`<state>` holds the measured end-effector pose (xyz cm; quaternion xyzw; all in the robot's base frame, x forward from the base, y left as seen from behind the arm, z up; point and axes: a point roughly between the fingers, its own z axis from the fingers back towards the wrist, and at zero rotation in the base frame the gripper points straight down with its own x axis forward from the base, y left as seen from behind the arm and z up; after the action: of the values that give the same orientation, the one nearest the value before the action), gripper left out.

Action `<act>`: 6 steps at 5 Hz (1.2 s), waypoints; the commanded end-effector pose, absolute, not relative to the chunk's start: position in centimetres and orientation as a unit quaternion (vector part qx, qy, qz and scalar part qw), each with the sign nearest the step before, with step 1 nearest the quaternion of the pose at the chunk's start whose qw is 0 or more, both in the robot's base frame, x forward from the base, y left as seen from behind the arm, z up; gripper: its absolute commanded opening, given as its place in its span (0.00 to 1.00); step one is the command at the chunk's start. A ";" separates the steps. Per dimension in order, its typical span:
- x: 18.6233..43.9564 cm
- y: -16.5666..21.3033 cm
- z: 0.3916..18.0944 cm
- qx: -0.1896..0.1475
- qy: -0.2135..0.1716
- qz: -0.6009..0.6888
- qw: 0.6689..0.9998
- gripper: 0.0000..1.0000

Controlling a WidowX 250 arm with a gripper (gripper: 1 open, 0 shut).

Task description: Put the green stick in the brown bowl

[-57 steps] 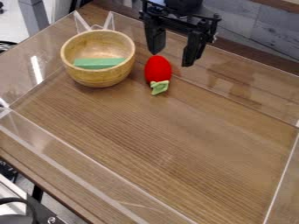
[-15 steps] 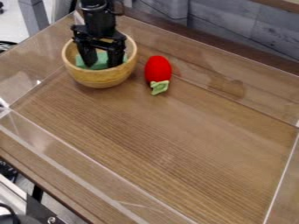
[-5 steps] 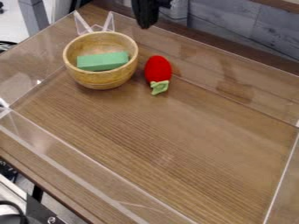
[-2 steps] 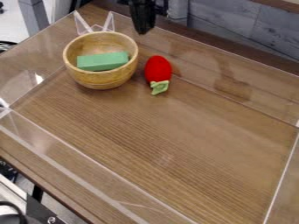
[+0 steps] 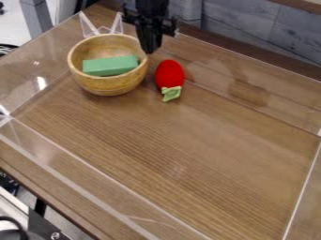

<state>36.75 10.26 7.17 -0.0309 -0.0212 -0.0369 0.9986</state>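
Note:
The green stick (image 5: 109,66) lies inside the brown bowl (image 5: 90,83), a tan round bowl at the table's back left. My black gripper (image 5: 150,47) hangs just right of the bowl's far rim, pointing straight down. Its fingers are pressed together with nothing between them. It stands between the bowl and the red toy fruit, above the tabletop.
A red strawberry toy (image 5: 170,77) with a green leaf lies right of the bowl. Clear plastic walls (image 5: 25,141) ring the wooden table. Bare wood (image 5: 189,159) fills the front and right.
The gripper has come down from the top edge of the view to just beside the bowl's right rim, staying shut. The stick and bowl have not moved.

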 end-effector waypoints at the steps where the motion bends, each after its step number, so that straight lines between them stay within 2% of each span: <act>1: 37.0 11.3 9.0 -0.021 -0.038 -0.014 0.999 0.00; 2: 37.2 11.7 9.5 -0.022 -0.034 0.007 0.999 1.00; 3: 37.2 12.6 9.7 -0.022 -0.028 0.029 0.999 0.00; 4: 37.4 12.1 9.0 -0.020 -0.025 0.054 0.998 1.00; 5: 37.4 11.5 8.5 -0.018 -0.022 0.078 0.997 1.00; 6: 36.6 10.1 8.8 -0.018 -0.030 0.092 0.995 1.00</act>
<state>35.96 9.99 5.59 -0.0278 0.0152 0.0905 0.9954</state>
